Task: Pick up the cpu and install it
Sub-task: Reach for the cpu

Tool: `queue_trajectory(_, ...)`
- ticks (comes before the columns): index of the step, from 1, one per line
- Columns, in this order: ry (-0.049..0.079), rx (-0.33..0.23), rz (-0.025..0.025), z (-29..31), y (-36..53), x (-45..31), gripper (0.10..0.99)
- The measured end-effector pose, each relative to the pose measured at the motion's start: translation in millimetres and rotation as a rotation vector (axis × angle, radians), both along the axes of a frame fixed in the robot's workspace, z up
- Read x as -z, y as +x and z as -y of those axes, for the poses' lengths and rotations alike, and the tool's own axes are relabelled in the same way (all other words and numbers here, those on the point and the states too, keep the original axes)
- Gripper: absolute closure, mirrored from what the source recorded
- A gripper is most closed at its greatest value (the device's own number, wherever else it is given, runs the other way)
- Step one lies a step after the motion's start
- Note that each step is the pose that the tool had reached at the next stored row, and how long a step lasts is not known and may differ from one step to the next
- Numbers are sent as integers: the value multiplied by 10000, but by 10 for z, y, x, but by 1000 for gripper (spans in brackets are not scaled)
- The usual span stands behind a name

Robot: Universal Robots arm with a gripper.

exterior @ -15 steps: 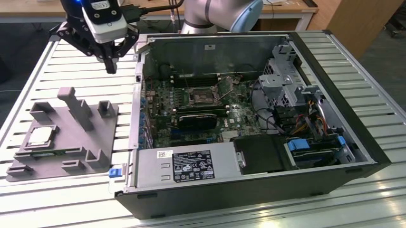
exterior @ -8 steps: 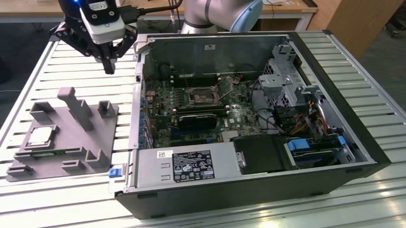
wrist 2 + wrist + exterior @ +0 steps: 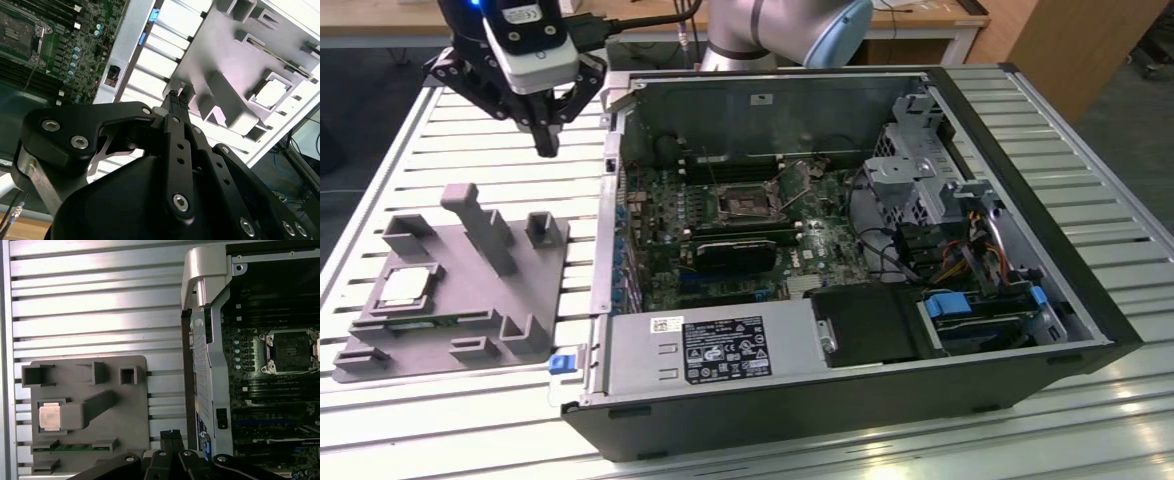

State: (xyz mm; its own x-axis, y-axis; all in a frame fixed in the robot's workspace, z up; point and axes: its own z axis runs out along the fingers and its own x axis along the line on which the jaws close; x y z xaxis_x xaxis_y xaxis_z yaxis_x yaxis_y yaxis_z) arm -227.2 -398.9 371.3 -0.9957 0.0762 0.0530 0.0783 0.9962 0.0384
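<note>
The jaws hung at the exterior view's upper left, above the slatted tabletop (image 3: 494, 150), pressed together with nothing between them; in both wrist views their tips met the same way. The cpu (image 3: 407, 288) lay flat in a square pocket of the grey fixture (image 3: 460, 300) at the exterior view's lower left, well apart from the jaws. The open computer case (image 3: 854, 390) stood just beside the fixture, toward the exterior view's right; its motherboard socket (image 3: 744, 205) lay uncovered near the frame's middle.
</note>
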Motion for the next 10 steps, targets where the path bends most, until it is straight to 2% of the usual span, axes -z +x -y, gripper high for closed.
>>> queue_trajectory(10,0,0,-47,0,-32,10,980)
